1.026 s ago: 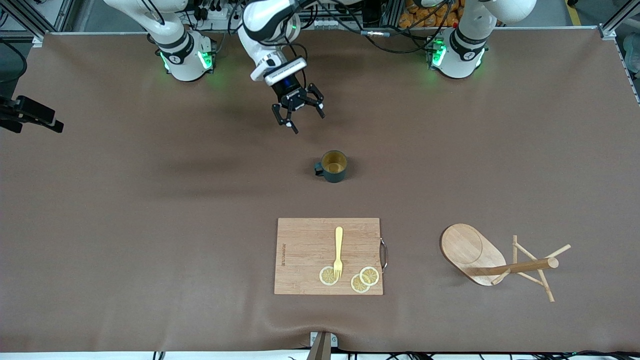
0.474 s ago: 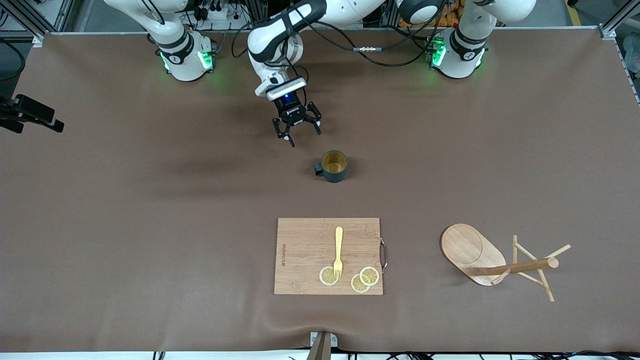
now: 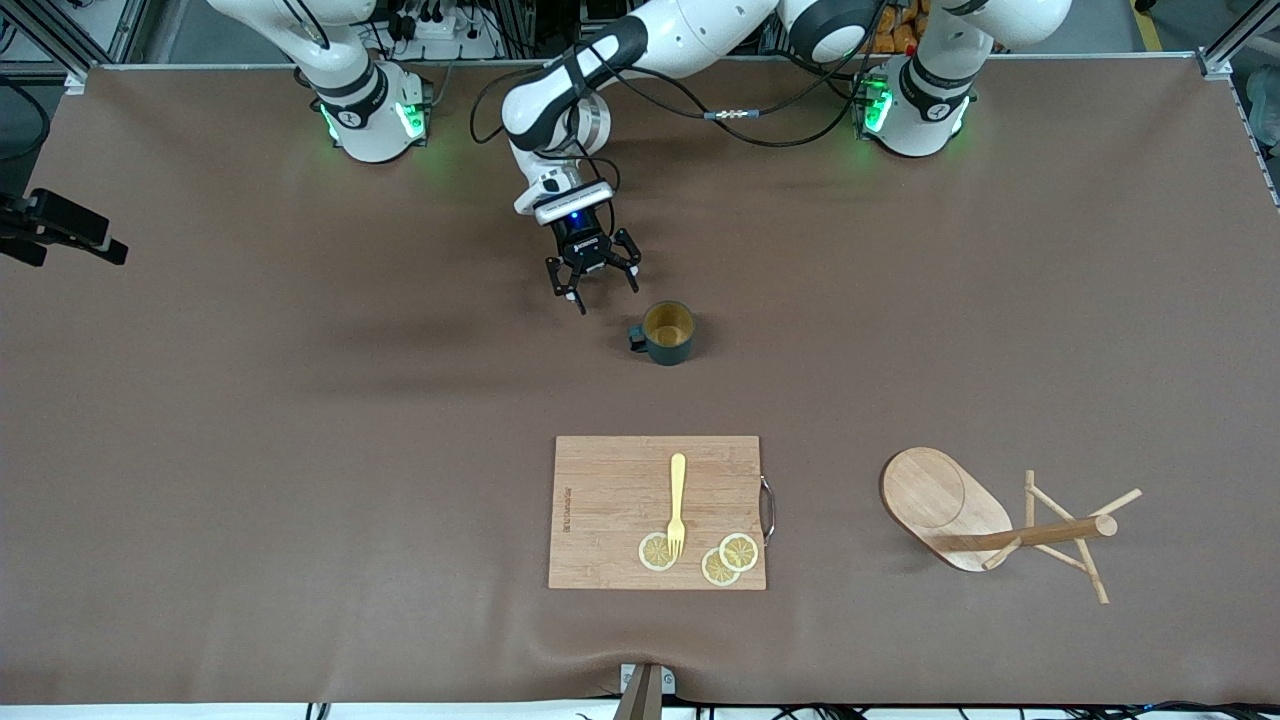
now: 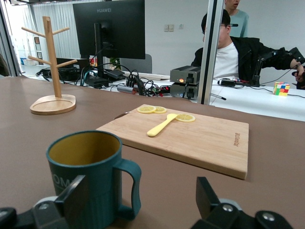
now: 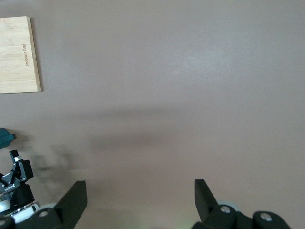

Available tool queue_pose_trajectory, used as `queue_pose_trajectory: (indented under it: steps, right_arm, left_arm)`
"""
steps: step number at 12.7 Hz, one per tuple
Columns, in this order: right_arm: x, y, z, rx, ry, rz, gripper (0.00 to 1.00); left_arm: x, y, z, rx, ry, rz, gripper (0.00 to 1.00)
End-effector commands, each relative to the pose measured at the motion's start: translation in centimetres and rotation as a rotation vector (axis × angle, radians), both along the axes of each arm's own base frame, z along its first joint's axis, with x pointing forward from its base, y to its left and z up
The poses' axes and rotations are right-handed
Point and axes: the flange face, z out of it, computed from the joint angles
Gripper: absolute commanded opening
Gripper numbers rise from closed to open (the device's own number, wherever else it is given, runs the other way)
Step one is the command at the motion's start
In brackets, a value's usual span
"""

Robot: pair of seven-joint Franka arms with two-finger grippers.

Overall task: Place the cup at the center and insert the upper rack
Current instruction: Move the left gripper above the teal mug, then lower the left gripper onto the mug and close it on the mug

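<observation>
Two grippers, both spread wide and empty. The left gripper [image 3: 593, 279], on the arm reaching across from its base, hangs low over the table [image 3: 300, 450] just short of the cup [image 3: 667, 332]; in the left wrist view the cup [image 4: 93, 179] stands upright close before the open fingers [image 4: 71, 198], its handle turned toward the gap between them. The right gripper [image 5: 138, 198] is lifted over bare table and waits; it shows at the left edge of the front view. The upper rack [image 3: 990, 520] stands upright well apart from the left gripper, toward the left arm's end of the table, its oval base flat on the table and its pegs splayed. The cutting board [image 3: 655, 510], with a fork [image 3: 677, 503] and lemon slices [image 3: 715, 555], lies past the cup from the left gripper. Judged handling: the cup is probably rigid, light and somewhat breakable, with a ribbed wall that should resist slipping; a grasp across the rim and wall, or on the handle, seems soundest. The rack looks stiff and light, best taken by its central post rather than the thin pegs
</observation>
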Motion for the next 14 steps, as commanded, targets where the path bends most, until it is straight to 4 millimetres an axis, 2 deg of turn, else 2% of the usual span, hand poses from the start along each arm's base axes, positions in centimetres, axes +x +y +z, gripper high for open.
queue_pose_trajectory:
  steps: [1, 5, 9, 12, 14]
  right_arm:
    - [0.1, 0.3, 0.5, 0.008, -0.001, -0.012, 1.00]
    - [0.1, 0.3, 0.5, 0.008, -0.001, -0.010, 1.00]
    - [0.1, 0.2, 0.8, 0.008, -0.007, -0.012, 1.00]
    - [0.1, 0.2, 0.9, 0.007, -0.008, -0.013, 1.00]
    - [0.1, 0.2, 0.9, 0.008, -0.007, -0.013, 1.00]
  left_arm:
    - [0.7, -0.1, -1.6, 0.008, -0.029, -0.015, 1.00]
    - [2.2, 0.7, -3.6, 0.018, -0.041, -0.037, 1.00]
    - [3.3, 0.7, -3.8, 0.004, -0.036, -0.064, 1.00]
    - [3.2, 0.3, -3.9, -0.004, -0.031, -0.087, 1.00]
    - [3.0, 0.3, -4.0, -0.004, -0.031, -0.089, 0.90]
